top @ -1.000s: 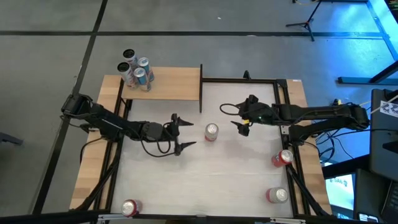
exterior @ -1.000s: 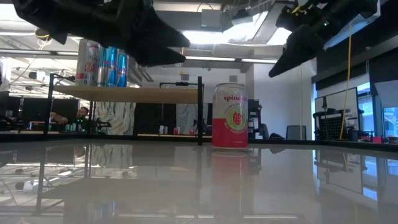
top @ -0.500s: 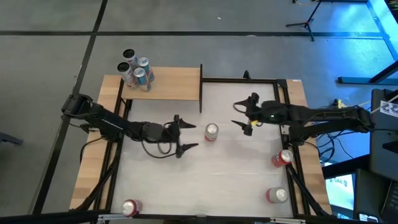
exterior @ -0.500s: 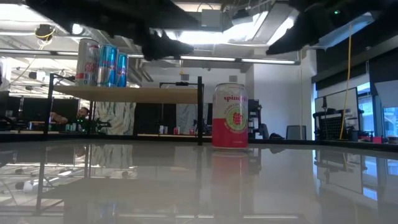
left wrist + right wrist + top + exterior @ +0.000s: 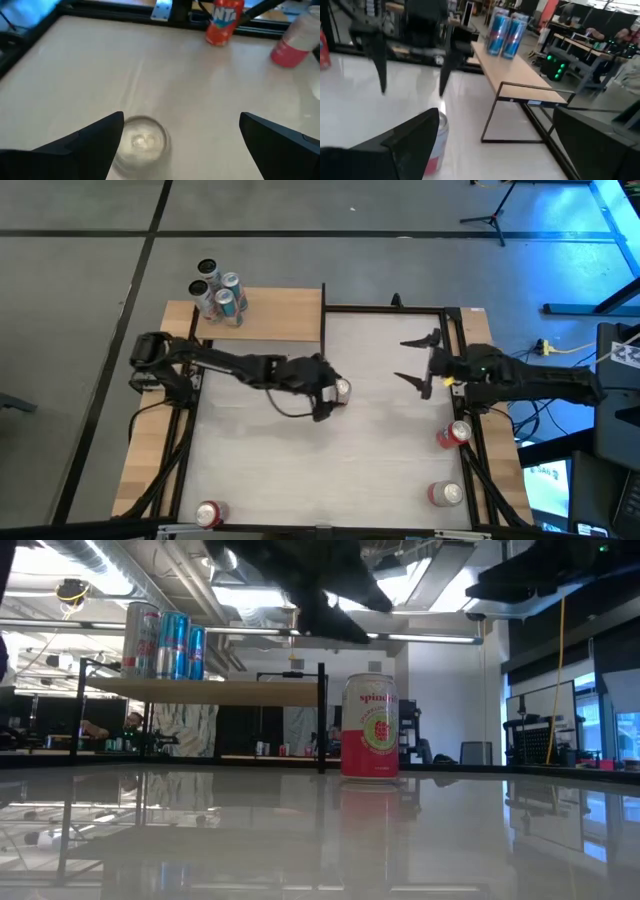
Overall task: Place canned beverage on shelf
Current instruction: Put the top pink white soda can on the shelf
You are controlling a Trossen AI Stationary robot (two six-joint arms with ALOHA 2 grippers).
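Since a second ago my left gripper (image 5: 327, 392) has swung across the table from well short of the can to hang directly over it, while my right gripper (image 5: 418, 360) has drawn back toward its own side rail. Both sets of jaws stand wide with nothing in them.

From the left wrist view the round silver top of the pink-and-red aluminium beverage can (image 5: 141, 145) sits between my two dark fingers (image 5: 87, 145), a little nearer one of them. The low view shows the gripper above the can (image 5: 370, 727), not yet down around it.

I judge this to be the approach-to-grasp step. Next I'd centre the jaws, lower them around the can's body and close.

The can stands upright near the middle of the white tabletop (image 5: 330, 470), long axis vertical, lid up. The light tan wooden shelf with black metal frame (image 5: 275, 315) is well apart at the far left corner, with tall cans (image 5: 218, 290) clustered at its outer end.
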